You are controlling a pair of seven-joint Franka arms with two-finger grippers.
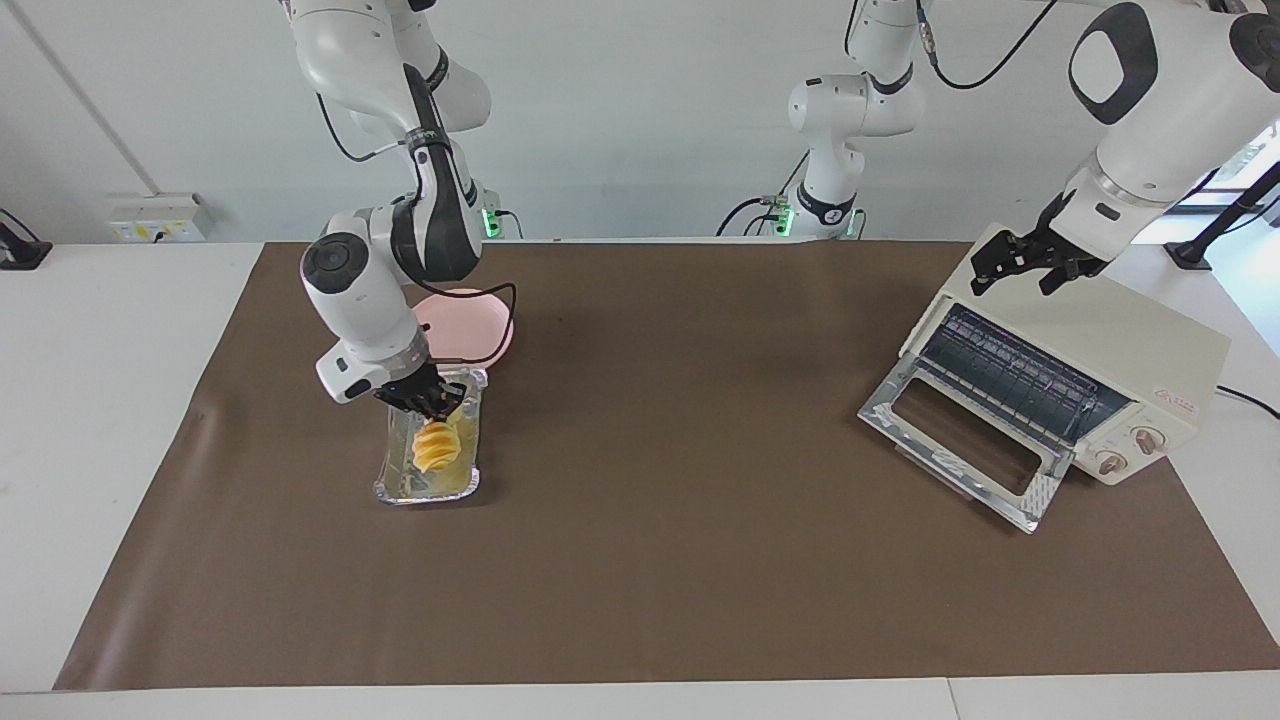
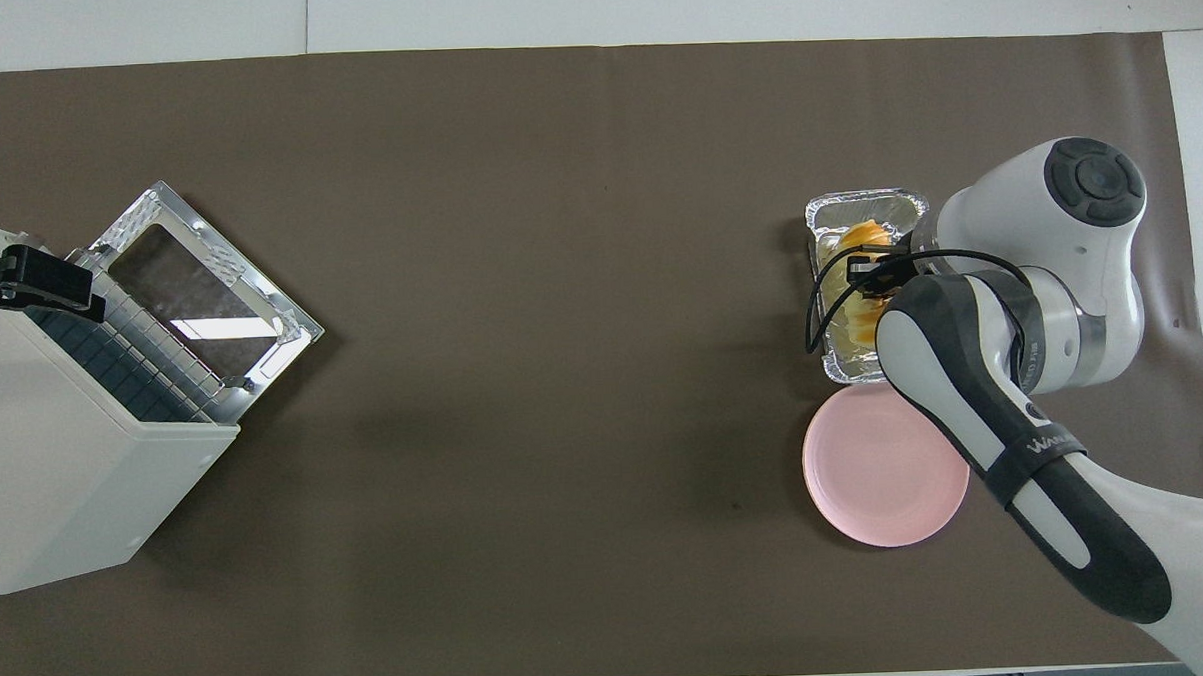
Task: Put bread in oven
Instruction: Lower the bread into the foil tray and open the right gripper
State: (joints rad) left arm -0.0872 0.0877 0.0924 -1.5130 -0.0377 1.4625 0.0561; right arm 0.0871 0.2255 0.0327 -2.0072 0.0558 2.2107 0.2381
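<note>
i see a white desk (image 1: 90, 400) with a big brown mat (image 1: 660, 560) spread over most of it, and a plain pale wall (image 1: 640, 120) at the robots' end with a small socket box (image 1: 160, 217) low on it. the oven (image 1: 1090, 370) sits at the left arm's end of the desk, turned at a slant, with its glass door (image 1: 965, 438) dropped open flat and the wire rack (image 1: 1010, 375) showing inside. the bread (image 1: 437, 447) is at the right arm's end, well apart from the oven, standing tilted in the foil tray (image 1: 400, 492) with its lower end down in the tray. the right gripper (image 1: 430, 404) is right on top of the bread, and its fingers (image 1: 447, 401) are pinched tight on the bread's middle. the right arm comes down from its base, bends at the elbow and points its wrist steeply down over the tray, with a black cable (image 2: 811, 321) looping beside it. a pink plate (image 2: 881, 468) lies just beside the tray, nearer to the robots. the left arm waits, bent over with its wrist angled down, and the left gripper (image 1: 1020, 268) hangs over the top of the oven with its fingers spread wide and nothing in them.
</note>
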